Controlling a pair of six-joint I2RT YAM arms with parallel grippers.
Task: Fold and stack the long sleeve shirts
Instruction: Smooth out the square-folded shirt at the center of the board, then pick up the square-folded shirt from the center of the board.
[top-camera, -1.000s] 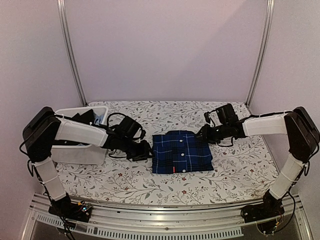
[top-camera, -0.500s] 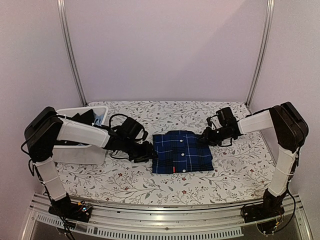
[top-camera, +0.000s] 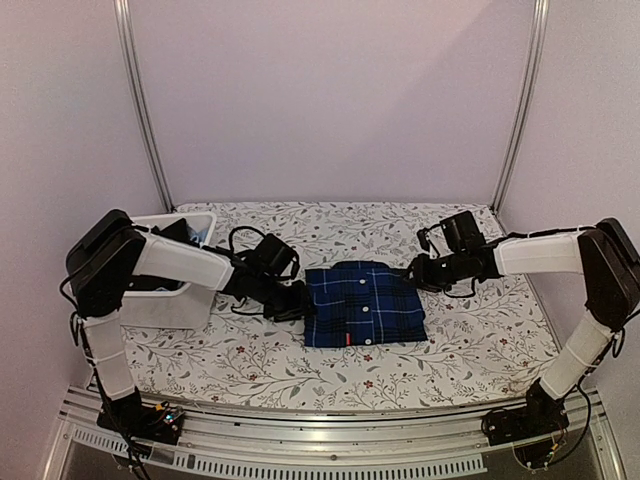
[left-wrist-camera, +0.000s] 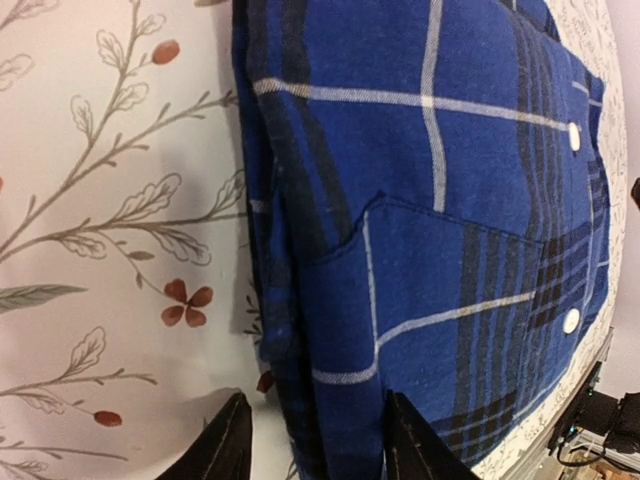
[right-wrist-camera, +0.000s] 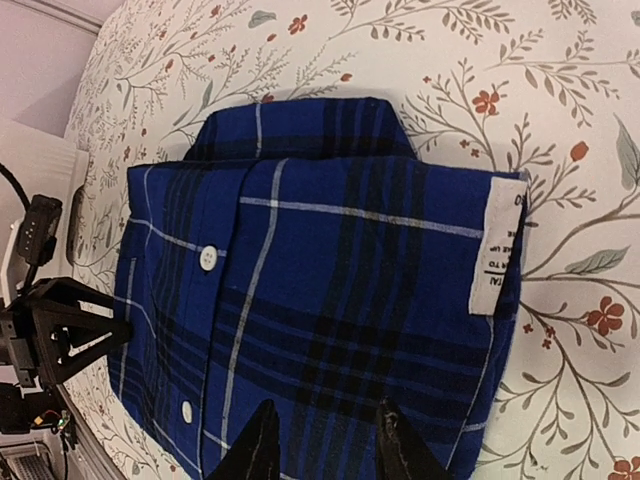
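Observation:
One of the long sleeve shirts (top-camera: 362, 305), navy plaid with white buttons, lies folded into a rectangle at the middle of the table. My left gripper (top-camera: 297, 303) sits low at its left edge. In the left wrist view the shirt (left-wrist-camera: 430, 200) fills the right part of the frame, and the folded edge lies between the fingers of the open left gripper (left-wrist-camera: 315, 450), with bare table beside it. My right gripper (top-camera: 415, 272) is at the shirt's far right corner. In the right wrist view the open right gripper (right-wrist-camera: 325, 445) hovers over flat plaid shirt cloth (right-wrist-camera: 330, 290), gripping nothing.
A white bin (top-camera: 165, 305) stands at the left of the floral table cover (top-camera: 470, 340), with dark and light-blue cloth (top-camera: 185, 235) showing inside. Metal posts rise at the back corners. A white care label (right-wrist-camera: 495, 255) shows on the shirt's edge.
The left gripper has barely moved, and its fingers straddle the shirt's left edge. The right gripper has shifted slightly right at the far corner. The shirt has not moved.

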